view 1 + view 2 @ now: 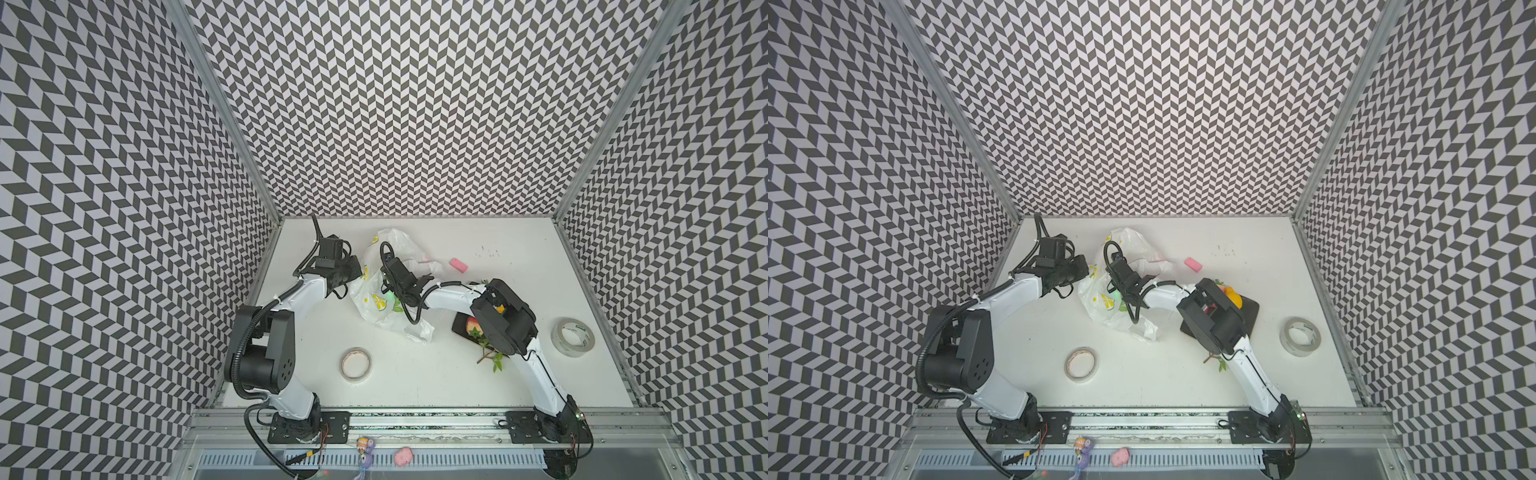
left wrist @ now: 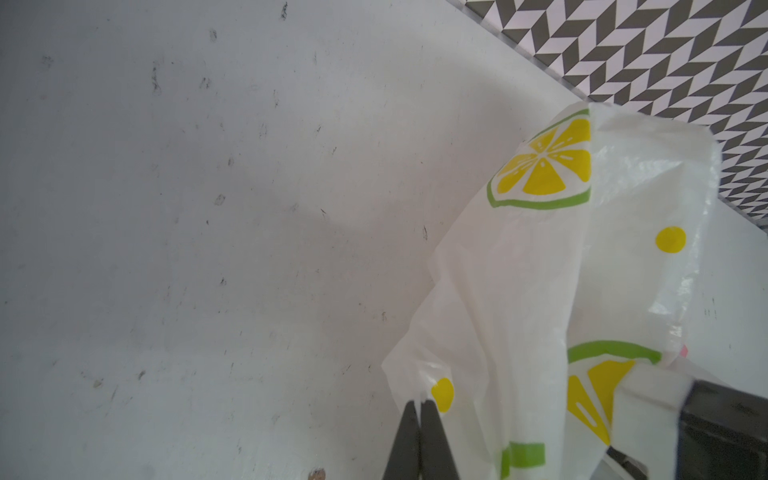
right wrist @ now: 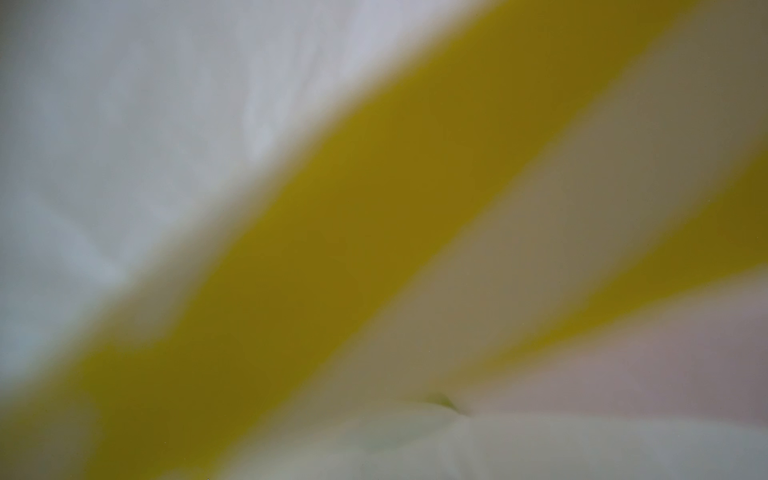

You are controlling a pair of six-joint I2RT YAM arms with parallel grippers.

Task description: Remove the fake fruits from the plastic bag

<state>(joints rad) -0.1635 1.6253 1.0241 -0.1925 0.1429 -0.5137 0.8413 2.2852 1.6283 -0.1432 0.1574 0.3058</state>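
Observation:
The plastic bag (image 1: 371, 312) (image 1: 1098, 309), white with lemon slices, lies crumpled at the back middle of the table. My left gripper (image 2: 419, 404) (image 1: 358, 271) is shut on a thin fold of the bag's edge (image 2: 519, 291). My right gripper (image 1: 392, 294) (image 1: 1119, 293) reaches into the bag's mouth and its fingers are hidden by the film. A green patch shows at its tip. Blurred bag film (image 3: 124, 124) fills the right wrist view. Fake fruits lie on the dark tray (image 1: 1252, 309): a yellow pear (image 1: 1234, 297), a red-and-yellow fruit (image 1: 473, 325) and a leafy twig (image 1: 492, 359).
A pink block (image 1: 458, 264) lies behind the tray. A beige tape roll (image 1: 355, 364) sits front middle, a clear tape roll (image 1: 572, 336) at the right. My right arm's elbow hangs over the tray. Patterned walls close in on three sides.

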